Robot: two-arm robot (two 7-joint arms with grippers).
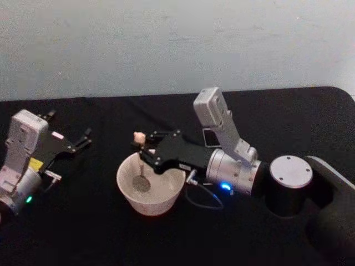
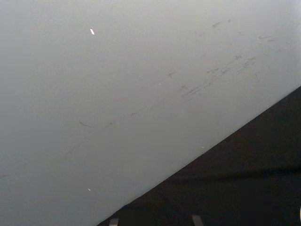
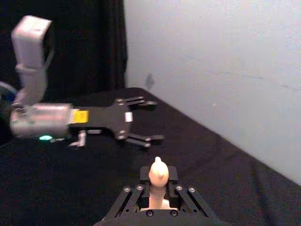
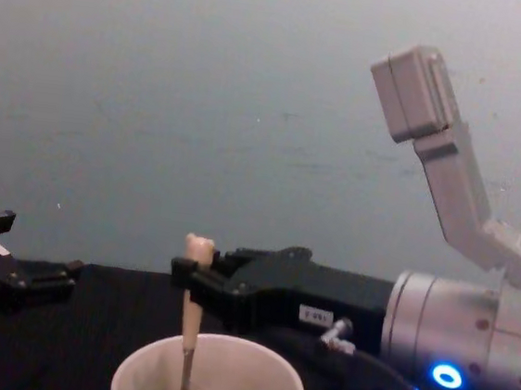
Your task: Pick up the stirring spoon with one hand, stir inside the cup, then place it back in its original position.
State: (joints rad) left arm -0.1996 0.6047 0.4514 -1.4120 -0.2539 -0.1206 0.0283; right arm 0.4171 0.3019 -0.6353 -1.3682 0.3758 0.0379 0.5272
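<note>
The cream-white cup stands on the black table near the middle. My right gripper hangs over its left rim, shut on the cream handle of the stirring spoon. The spoon stands upright, its dark bowl down inside the cup. In the chest view the spoon drops from the right gripper into the cup. The right wrist view shows the spoon's bear-shaped head sticking out between the jaws of the right gripper. My left gripper rests open and empty at the far left, well apart from the cup.
A pale wall runs along the back of the black table. The right arm's silver wrist with its blue light and dark base take up the right side. The left gripper lies beyond the spoon.
</note>
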